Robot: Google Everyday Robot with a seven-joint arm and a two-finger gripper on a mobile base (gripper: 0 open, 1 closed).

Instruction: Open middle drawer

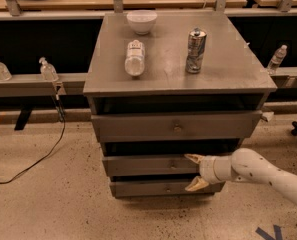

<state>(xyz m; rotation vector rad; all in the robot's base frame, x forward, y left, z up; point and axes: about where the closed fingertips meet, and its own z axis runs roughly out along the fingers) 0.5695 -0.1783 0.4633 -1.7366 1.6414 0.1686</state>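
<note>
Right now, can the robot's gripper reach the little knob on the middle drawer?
Probably yes. The gripper is open and sits at the front of the middle drawer, just beside its knob. Nothing stands between them, so the way looks free.

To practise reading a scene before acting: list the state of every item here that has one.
gripper: open, at the middle drawer's front, right of its knob.
middle drawer: looks shut.
top drawer: looks shut.
lowest drawer: looks shut.
bottle: lying on its side.
can: upright.
bowl: upright.
</note>
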